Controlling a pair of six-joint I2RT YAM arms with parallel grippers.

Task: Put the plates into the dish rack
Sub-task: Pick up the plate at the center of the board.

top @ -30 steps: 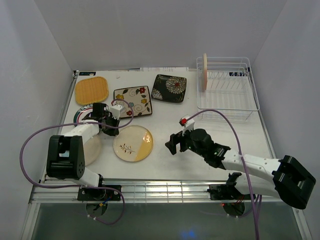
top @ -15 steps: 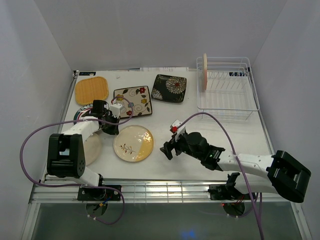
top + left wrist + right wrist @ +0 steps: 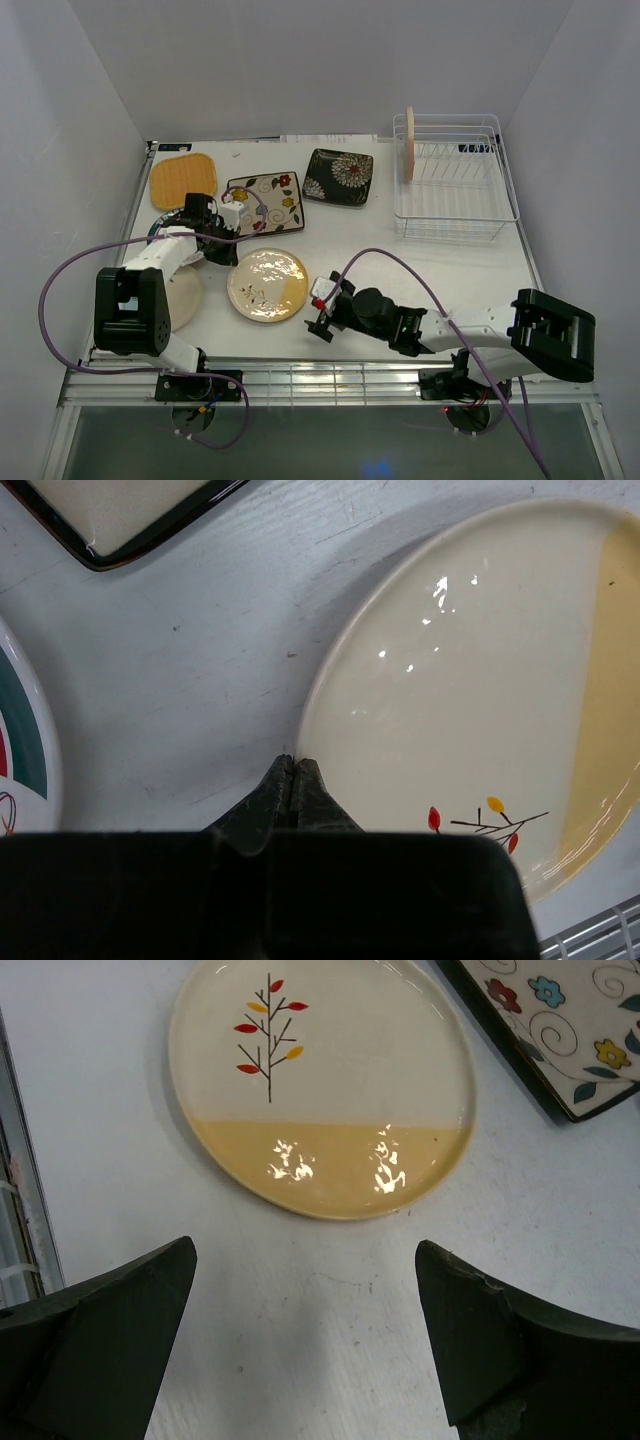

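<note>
Where it lies flat, the yellow-cream plate (image 3: 330,1150) shows a leafy twig (image 3: 268,1032).

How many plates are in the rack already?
One pink-cream plate stands in the dish rack. Nothing is held: the open right gripper sits by the yellow-cream plate, the shut left gripper at its rim. Six plates lie on the table.
</note>
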